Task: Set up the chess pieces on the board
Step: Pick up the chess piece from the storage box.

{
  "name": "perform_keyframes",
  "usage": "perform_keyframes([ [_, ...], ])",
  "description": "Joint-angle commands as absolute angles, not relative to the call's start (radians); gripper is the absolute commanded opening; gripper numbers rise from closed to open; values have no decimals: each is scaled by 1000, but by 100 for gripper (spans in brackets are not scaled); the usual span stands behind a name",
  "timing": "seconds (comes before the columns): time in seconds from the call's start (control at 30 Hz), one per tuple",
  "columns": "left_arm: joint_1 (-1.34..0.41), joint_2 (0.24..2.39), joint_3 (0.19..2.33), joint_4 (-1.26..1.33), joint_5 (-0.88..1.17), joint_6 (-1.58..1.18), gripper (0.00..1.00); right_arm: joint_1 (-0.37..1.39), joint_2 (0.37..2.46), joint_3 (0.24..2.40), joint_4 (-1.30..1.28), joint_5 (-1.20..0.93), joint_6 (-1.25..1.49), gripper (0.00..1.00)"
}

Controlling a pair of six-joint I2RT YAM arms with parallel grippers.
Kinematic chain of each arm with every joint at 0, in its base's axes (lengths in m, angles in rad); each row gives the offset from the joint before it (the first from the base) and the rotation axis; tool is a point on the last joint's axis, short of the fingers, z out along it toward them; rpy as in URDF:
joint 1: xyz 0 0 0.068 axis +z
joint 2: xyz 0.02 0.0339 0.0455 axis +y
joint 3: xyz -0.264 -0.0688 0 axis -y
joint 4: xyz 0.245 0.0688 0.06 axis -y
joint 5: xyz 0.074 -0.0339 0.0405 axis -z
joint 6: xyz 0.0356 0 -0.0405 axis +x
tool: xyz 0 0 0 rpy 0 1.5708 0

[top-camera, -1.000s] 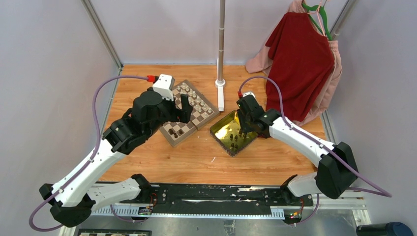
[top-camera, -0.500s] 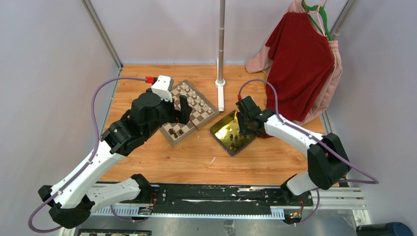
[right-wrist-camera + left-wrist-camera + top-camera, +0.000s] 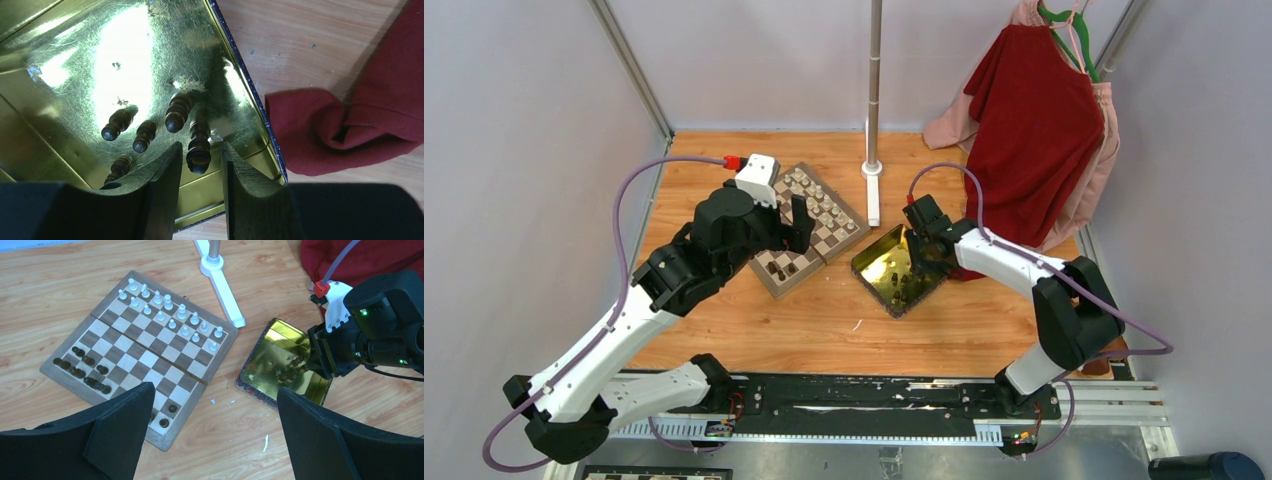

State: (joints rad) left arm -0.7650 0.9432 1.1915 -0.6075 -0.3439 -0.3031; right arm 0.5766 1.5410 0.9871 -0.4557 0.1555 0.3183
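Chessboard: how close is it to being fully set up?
Done: white pieces fill two rows on the board's far side. Partly done: some dark pieces stand along the opposite side. In hand: the right gripper straddles a dark piece in the tray, seemingly not yet clamped. Left: the loose pieces lying beside it. The left gripper hovers open, empty.

Grey walls [image 3: 524, 120], wooden tabletop [image 3: 824, 335], hanging red garment [image 3: 1034, 130]

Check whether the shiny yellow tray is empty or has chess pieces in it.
Not empty: several dark brown pieces sit in the yellow tray, one of them between the right claw's fingers.
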Motion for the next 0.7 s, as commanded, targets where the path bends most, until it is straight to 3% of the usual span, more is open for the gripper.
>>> perform_keyframes([
  [0.0, -759, 950, 1180, -602, -348, -285, 99, 556, 1567, 1002, -450, 135, 313, 36],
  [0.17, -759, 944, 1174, -602, -352, -285, 99, 555, 1566, 1008, -451, 135, 310, 17],
  [0.33, -758, 939, 1171, -602, -354, -286, 99, 555, 1542, 1019, -468, 141, 301, 6],
  [0.67, -759, 913, 1175, -620, -366, -290, 99, 534, 1466, 1043, -482, 103, 321, 2],
])
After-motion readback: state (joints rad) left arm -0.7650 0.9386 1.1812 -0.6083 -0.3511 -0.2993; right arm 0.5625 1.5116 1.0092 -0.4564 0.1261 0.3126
